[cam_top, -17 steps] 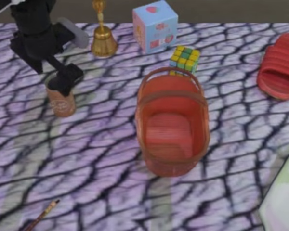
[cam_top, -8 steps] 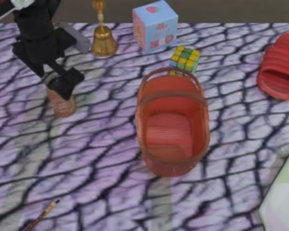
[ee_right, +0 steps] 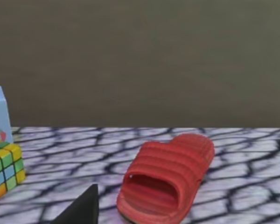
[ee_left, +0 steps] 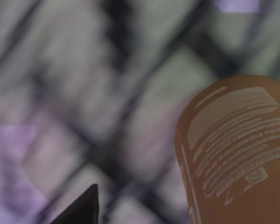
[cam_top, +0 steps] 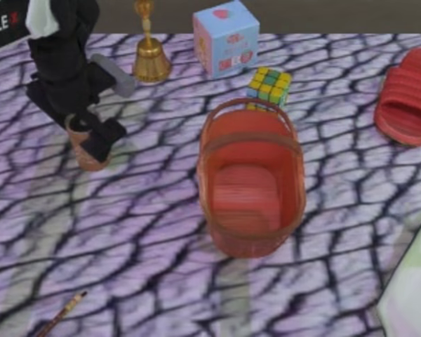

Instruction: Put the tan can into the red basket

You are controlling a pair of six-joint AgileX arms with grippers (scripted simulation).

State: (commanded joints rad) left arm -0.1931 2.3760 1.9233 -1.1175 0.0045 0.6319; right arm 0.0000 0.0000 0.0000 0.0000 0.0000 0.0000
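Note:
The tan can (cam_top: 83, 156) stands on the table at the far left, mostly hidden under my left gripper (cam_top: 92, 135). The left wrist view shows the tan can (ee_left: 238, 154) close up, with white print on its side. One dark fingertip (ee_left: 84, 209) stands well apart from it, so the gripper is open; the other finger is hidden. The red basket (cam_top: 251, 179) sits in the middle of the table, to the can's right, with its handle arched across the far end. Of my right gripper I see only one fingertip (ee_right: 83, 208), set wide to one side, near the red slipper (ee_right: 165, 177).
A gold bell (cam_top: 151, 53) and a blue carton (cam_top: 226, 36) stand at the back. A colour cube (cam_top: 269, 86) touches the basket's far rim. The red slipper (cam_top: 409, 95) lies at the far right and a pencil (cam_top: 62, 314) at the front left. A pale green-white object fills the front right corner.
My left arm has shifted a little toward the front and right and covers more of the can. The can and the basket have stayed put.

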